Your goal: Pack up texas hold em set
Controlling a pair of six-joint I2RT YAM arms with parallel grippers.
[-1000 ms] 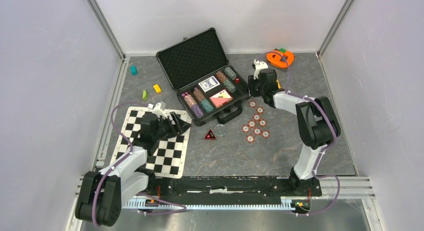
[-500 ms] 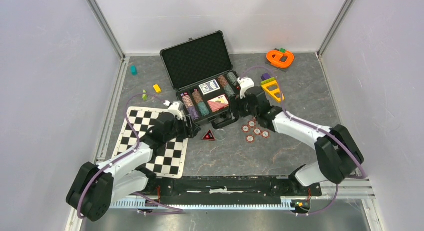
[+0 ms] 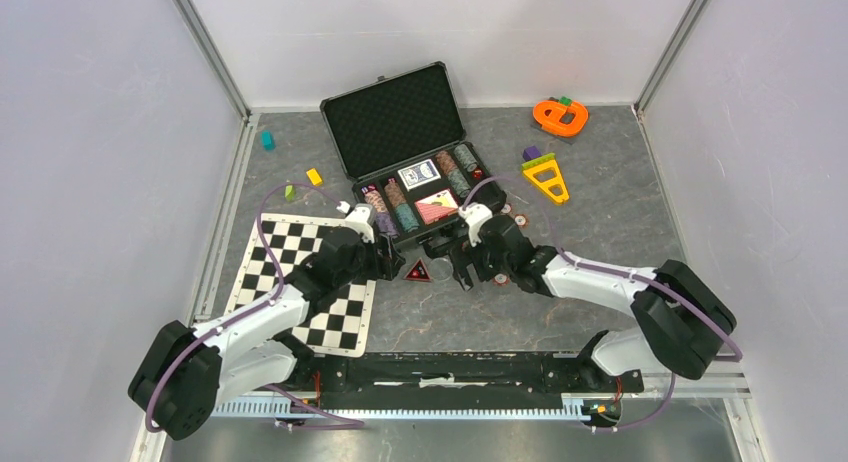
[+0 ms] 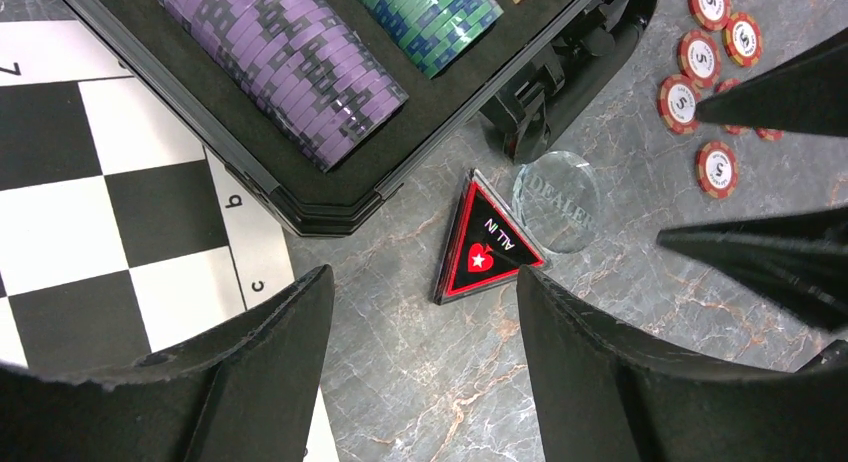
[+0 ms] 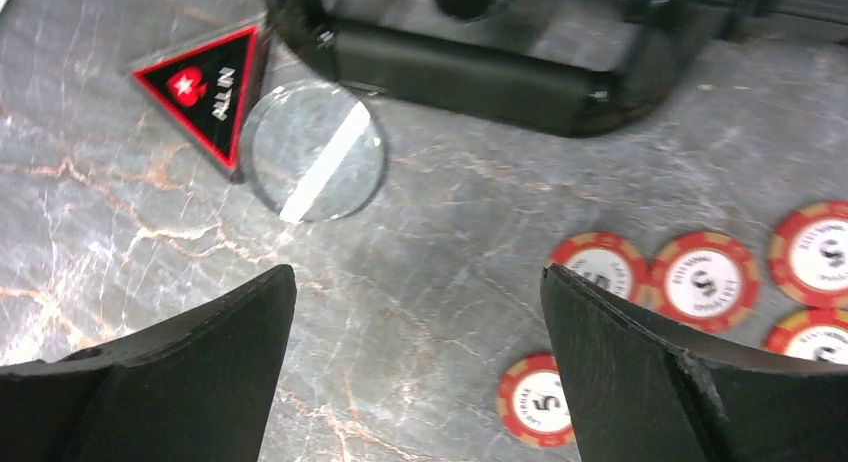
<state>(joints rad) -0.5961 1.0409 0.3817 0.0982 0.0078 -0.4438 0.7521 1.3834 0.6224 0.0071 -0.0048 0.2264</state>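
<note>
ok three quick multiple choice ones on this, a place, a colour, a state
1. Where is the ALL IN marker relative to the case? A inside it; B on the table outside it, beside the clear dealer button; C on its lid.
2. What colour is the chip stack at the case's left end in the top view? A purple; B yellow; C white.
3. How is the right gripper? A shut on a chip; B shut on the marker; C open, holding nothing.
Answers: 1 B, it lies on the table by the case's corner. 2 A, the left wrist view shows purple chips. 3 C, its fingers stand wide apart with nothing between.
</note>
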